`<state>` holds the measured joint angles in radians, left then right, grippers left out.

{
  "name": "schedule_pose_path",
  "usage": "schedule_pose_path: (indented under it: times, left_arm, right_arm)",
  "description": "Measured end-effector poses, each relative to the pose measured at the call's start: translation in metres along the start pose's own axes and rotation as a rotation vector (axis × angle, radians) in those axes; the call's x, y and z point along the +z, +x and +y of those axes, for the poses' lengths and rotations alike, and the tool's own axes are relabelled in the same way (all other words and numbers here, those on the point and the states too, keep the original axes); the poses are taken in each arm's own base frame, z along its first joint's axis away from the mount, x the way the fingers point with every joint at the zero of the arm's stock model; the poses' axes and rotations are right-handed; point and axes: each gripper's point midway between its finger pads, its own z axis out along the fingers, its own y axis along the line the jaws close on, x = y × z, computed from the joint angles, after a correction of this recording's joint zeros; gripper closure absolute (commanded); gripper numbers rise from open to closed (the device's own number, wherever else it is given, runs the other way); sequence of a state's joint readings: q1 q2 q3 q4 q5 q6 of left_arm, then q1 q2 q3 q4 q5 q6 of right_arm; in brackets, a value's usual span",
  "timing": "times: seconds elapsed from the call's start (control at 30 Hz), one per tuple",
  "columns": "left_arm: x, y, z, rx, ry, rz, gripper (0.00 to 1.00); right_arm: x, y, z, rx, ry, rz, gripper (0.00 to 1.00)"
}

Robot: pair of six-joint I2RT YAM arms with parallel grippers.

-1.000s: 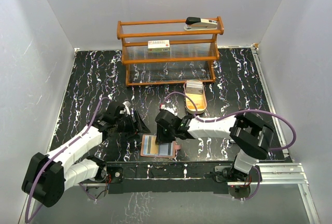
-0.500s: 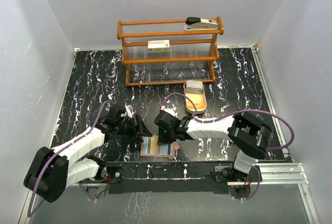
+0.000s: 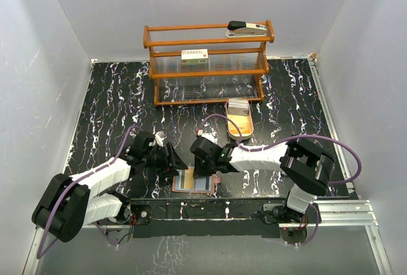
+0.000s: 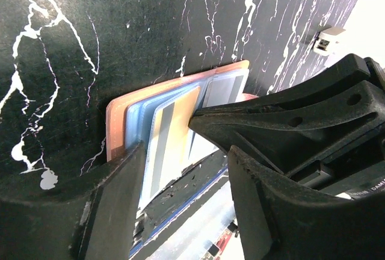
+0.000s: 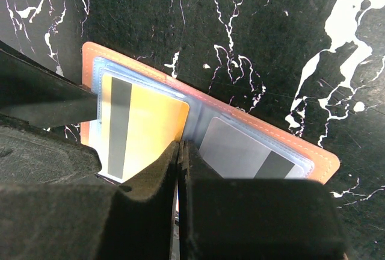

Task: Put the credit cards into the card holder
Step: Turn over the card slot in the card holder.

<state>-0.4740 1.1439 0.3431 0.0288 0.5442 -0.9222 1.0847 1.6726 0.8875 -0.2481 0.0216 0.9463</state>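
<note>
The step in hand looks like seating a card in its pocket. The holder lies open and flat on the table, right under both grippers. A yellow card with a dark stripe lies over the holder's half to the left of the right gripper. Whether its edge is inside the blue pocket yet I cannot tell. A grey card sits in the half to that gripper's right and looks seated.

The right gripper has its jaws pressed fully together with nothing between them. Its tips are at the yellow card's inner edge, by the fold, touching it or very nearly.

The left gripper stands about half open and grips nothing. Its fingers straddle the holder's outer side, with the yellow card's end in the gap between them. Contact with the holder is hidden.

The next move probably calls for a flat, gentle nudge of the yellow card towards the left gripper while the holder is kept from sliding. The card is thin and could ride up over the pocket lip or skid.

Farther off, well beyond the right gripper, a tray holds a pale stack. It may be more cards, but it is too small to say.
</note>
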Motion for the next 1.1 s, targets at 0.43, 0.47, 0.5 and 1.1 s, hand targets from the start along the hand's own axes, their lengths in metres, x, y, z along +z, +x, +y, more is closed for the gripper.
schedule_pose_path:
  times: [0.43,0.47,0.5,1.1]
  left_arm:
    - [0.0,0.002,-0.006,-0.017,0.04,0.004,0.76]
    - [-0.001,0.001,-0.008,-0.018,0.045,0.001,0.8]
    - [-0.002,0.001,-0.009,-0.016,0.051,-0.001,0.84]
    - [-0.001,0.0,-0.011,0.012,0.037,0.003,0.69]
  right_arm:
    - [0.0,0.0,0.0,-0.004,-0.013,-0.008,1.0]
    - [0.0,0.0,0.0,-0.006,-0.013,-0.009,1.0]
    - [0.0,-0.001,0.0,-0.01,-0.013,-0.009,1.0]
    - [-0.001,-0.007,0.001,-0.117,0.008,-0.027,0.85]
